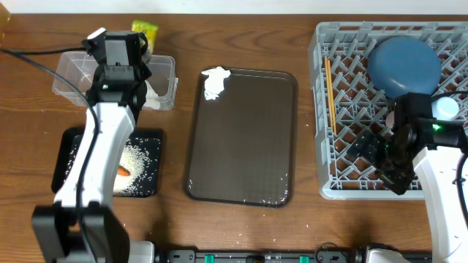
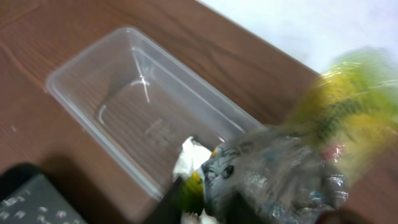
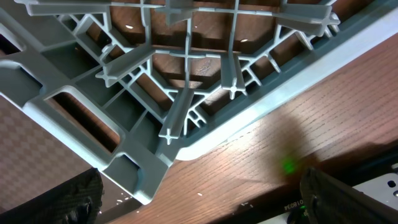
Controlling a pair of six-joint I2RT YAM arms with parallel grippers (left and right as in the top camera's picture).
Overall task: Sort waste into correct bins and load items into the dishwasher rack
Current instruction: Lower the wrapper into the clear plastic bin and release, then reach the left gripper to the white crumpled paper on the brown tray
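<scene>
- Left gripper (image 1: 140,45): its fingers are lost in blur in the wrist view, so it cannot be told whether they are clenched on the wrapper (image 2: 354,93) or have released it.
- Wrapper: green-yellow, at the gripper tip, at 12 o'clock of the container (image 1: 73,73) by its far rim.
- Container: clear, at 10 o'clock on the table (image 1: 241,29). A napkin (image 2: 189,158) lies in its right end.
- Black tray (image 1: 66,146): at 6 o'clock of the container, holding rice (image 1: 142,164) and a carrot (image 1: 123,171).
- Right gripper (image 3: 205,208): fingers (image 3: 78,199) spread wide, grasping nothing, above the near rim of the rack (image 1: 344,168).
- Rack: at 3 o'clock on the table. It holds the plate (image 1: 404,64) at its 1 o'clock corner, the chopsticks (image 1: 330,88) along its 9 o'clock side and a cup (image 1: 444,108) at its 3 o'clock edge.
- Brown tray (image 1: 241,146): at table centre, with a second napkin (image 1: 216,80) at its 11 o'clock corner.
</scene>
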